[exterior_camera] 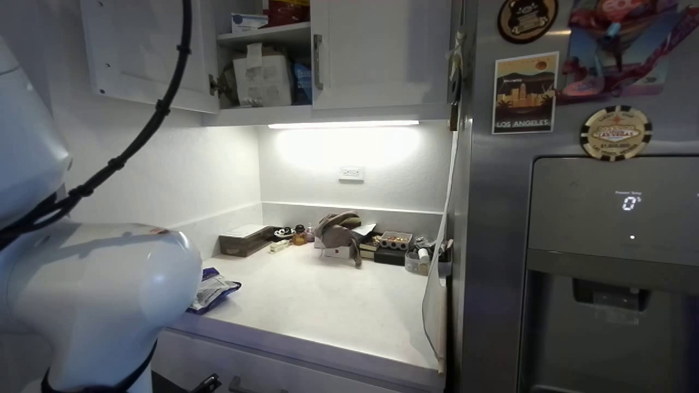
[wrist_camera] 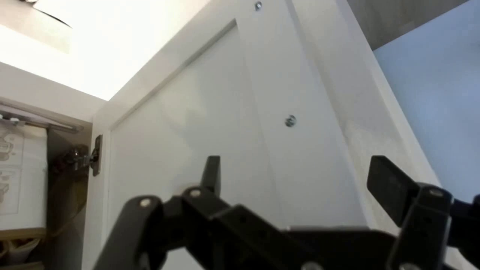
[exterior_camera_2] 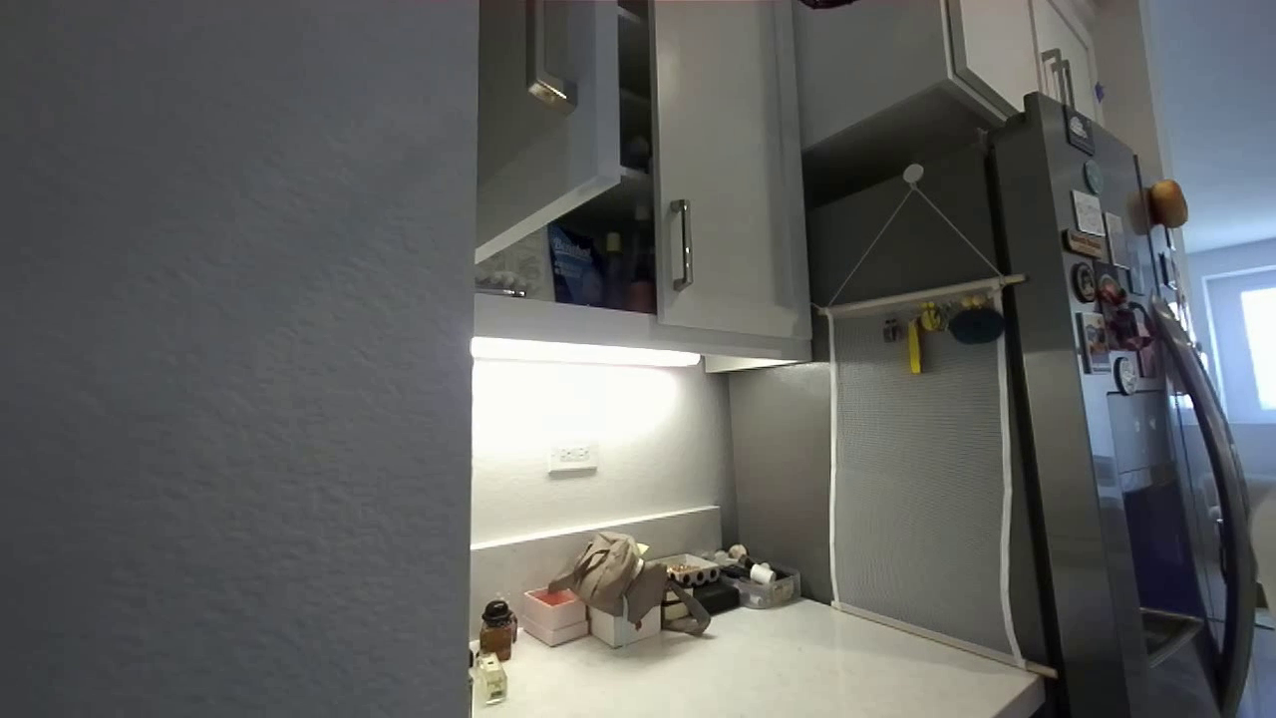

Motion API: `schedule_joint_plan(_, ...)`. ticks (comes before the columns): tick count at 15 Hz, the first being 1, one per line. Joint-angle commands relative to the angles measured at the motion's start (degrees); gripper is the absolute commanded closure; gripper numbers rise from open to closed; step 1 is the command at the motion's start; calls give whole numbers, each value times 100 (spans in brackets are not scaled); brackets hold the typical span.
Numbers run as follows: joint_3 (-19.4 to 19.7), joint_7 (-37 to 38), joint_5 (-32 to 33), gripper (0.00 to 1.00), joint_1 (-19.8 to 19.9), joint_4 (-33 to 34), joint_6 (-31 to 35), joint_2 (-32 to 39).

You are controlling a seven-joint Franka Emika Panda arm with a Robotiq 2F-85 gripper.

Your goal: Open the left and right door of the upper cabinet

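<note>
Upper cabinet (exterior_camera: 262, 116): one door (exterior_camera: 139, 52) open, one door (exterior_camera: 377, 52) closed.

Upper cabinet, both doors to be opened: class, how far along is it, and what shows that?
Done: the left door stands open, baring a shelf. In hand: the gripper, jaws apart, is in front of that door's inner face in the wrist view; contact unclear. Remaining: the right door looks shut in both exterior views.

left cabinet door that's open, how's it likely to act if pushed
The left door will probably swing, since a hinge joins it to the upper cabinet. Its flat, framed build looks stiff, so it likely won't flex. The smooth surface may be slippery.
</note>
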State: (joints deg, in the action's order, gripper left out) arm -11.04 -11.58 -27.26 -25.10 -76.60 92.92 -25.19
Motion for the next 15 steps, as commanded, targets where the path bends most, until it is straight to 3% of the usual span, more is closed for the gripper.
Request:
schedule_joint_plan(1, -143, 255, 475, 0, 393, 590, -990, 397)
schedule_joint_plan(4, -131, 375, 862, 0, 659, 826, -1791, 527)
schedule_joint_plan(8, -31, 391, 951, 0, 963, 549, -2258, 426)
schedule_joint_plan(12, -10, 462, 926, 0, 1151, 178, -2364, 369)
schedule_joint_plan(15, -34, 494, 1065, 0, 1283, -456, -2106, 141)
